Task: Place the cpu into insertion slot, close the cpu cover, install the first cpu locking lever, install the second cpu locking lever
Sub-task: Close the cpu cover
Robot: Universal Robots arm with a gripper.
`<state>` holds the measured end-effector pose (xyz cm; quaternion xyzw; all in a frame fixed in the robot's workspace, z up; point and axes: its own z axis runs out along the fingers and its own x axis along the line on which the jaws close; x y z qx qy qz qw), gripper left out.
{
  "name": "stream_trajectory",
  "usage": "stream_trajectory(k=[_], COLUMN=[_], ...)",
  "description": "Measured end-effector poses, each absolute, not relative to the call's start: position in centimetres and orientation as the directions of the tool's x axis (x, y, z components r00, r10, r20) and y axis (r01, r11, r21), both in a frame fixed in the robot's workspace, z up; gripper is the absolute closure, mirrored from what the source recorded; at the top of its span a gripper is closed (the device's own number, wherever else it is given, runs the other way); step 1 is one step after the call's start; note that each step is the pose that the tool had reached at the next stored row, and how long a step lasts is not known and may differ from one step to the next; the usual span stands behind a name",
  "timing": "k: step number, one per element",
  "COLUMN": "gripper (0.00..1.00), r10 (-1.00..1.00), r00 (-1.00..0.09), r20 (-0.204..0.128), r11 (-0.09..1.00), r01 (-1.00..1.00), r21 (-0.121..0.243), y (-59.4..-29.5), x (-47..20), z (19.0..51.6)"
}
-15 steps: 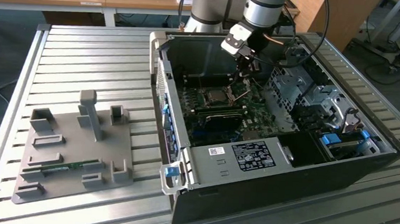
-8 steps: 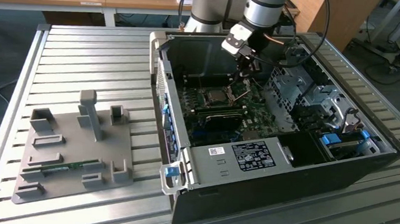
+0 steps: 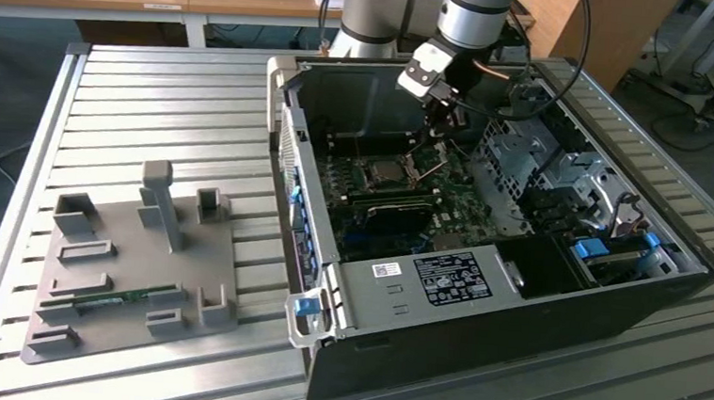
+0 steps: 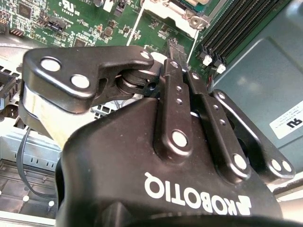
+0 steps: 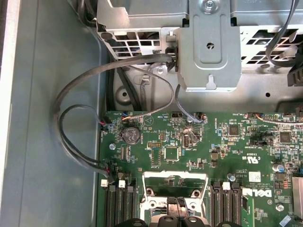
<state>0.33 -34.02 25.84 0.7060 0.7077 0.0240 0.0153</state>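
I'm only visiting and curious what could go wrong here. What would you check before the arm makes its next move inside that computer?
1. Is the gripper close to the socket? Ok, it hangs low over the green board beside it.
2. Is the chip seated in the socket? Cannot tell.
3. Is the cover frame shut flat? Cannot tell.
4. Are the grey cables clear of the socket? Ok, they loop near the case wall.
5. Is the case open on top for access? Ok.
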Motion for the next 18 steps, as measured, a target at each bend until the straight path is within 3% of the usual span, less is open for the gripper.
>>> stream_trajectory(k=[18], gripper=[0.89], r10=[1.0], r00=[-0.003], r20=[0.012], r11=[0.002], r01=[0.998], r21=[0.056], y=[-34.0], x=[1.8], z=[25.9])
